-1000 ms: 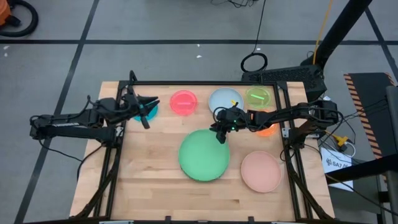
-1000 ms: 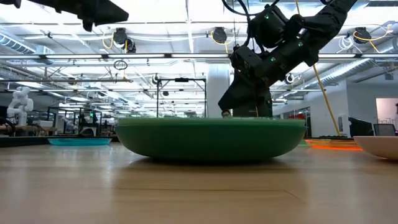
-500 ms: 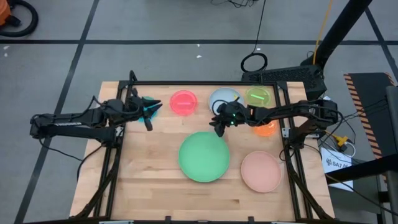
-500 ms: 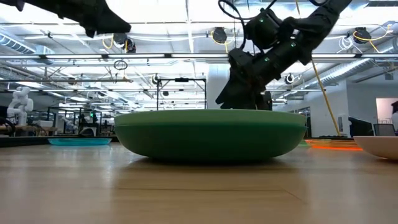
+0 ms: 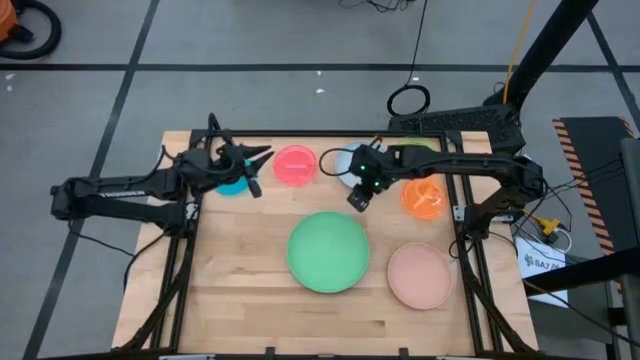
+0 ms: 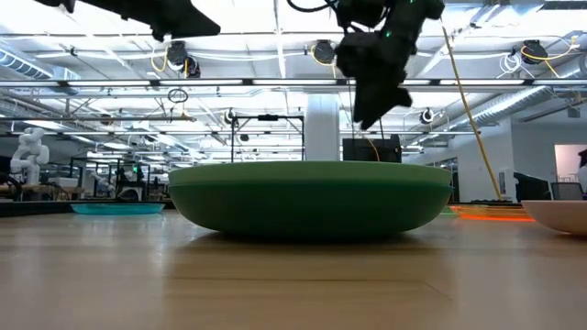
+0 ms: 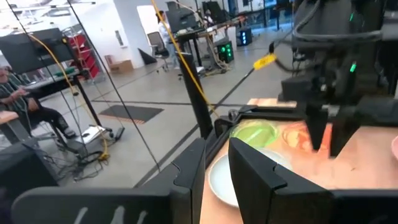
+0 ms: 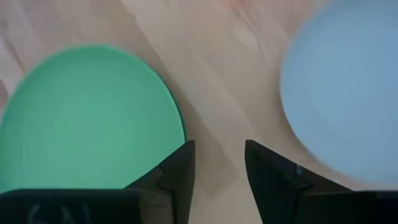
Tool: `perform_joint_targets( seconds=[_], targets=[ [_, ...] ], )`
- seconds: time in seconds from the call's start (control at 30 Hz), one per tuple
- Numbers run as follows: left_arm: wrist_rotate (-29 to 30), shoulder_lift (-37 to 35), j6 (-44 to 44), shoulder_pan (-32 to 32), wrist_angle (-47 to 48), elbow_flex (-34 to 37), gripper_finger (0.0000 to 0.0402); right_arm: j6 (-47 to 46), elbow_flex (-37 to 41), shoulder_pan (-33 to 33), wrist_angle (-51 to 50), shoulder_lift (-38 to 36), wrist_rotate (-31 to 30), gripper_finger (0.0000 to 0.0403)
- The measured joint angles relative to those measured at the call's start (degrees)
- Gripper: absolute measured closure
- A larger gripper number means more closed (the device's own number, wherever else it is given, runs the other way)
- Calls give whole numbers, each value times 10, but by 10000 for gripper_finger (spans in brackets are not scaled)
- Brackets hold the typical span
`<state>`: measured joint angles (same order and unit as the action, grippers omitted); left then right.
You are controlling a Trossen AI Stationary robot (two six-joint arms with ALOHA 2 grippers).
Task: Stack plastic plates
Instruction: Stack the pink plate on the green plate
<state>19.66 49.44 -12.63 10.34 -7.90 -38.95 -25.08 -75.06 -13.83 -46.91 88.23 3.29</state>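
A large green plate (image 5: 328, 250) lies flat mid-table; in the low view the green plate (image 6: 307, 197) shows a dark green body under a lighter rim. My right gripper (image 5: 357, 199) hangs open above the bare wood between it and the light blue plate (image 8: 348, 87), tilted downward. My left gripper (image 5: 258, 158) hovers open and level, high over the far left, above the translucent blue plate (image 5: 230, 186), which lies on the table. The pink-red plate (image 5: 295, 165), orange plate (image 5: 425, 197) and pale pink plate (image 5: 420, 275) lie flat, apart from one another.
A yellow-green plate (image 7: 255, 134) sits at the far right beside the light blue plate, partly under my right arm in the high view. Bare wood (image 5: 240, 270) spreads over the near left. The table's frame rails (image 5: 460, 240) run along both sides.
My right gripper has risen from the green plate's far rim and gone toward the far edge, tipping its fingers more steeply; the green plate stays in place. My left gripper has moved toward the table's right, rolling a little.
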Motion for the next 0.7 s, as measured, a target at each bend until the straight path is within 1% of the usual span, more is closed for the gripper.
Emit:
perform_joint_targets(
  seconds=[0.07,0.23,0.3,0.4,0.47,0.5,0.57,0.6,0.7],
  targets=[
    [0,9,-13,3,8,-10,321,-7,-14,-11,-43,0,0,271],
    [0,20,-50,19,10,-17,321,-42,-14,-62,-130,7,-3,271],
    [0,20,-57,28,10,-17,321,-38,-12,-81,-146,17,-12,271],
    [0,20,-66,43,9,-17,321,2,-11,-103,-113,44,-24,271],
    [0,20,-69,51,9,-17,321,46,-11,-112,-63,72,-31,271],
    [0,20,-70,55,8,-17,321,69,-11,-114,-35,87,-29,271],
    [0,20,-77,63,4,-17,321,111,-12,-116,12,116,-4,271],
    [0,20,-81,66,2,-17,321,124,-16,-116,23,130,10,271],
    [0,20,-95,76,-8,-17,321,146,-37,-114,12,171,12,271]
  ],
)
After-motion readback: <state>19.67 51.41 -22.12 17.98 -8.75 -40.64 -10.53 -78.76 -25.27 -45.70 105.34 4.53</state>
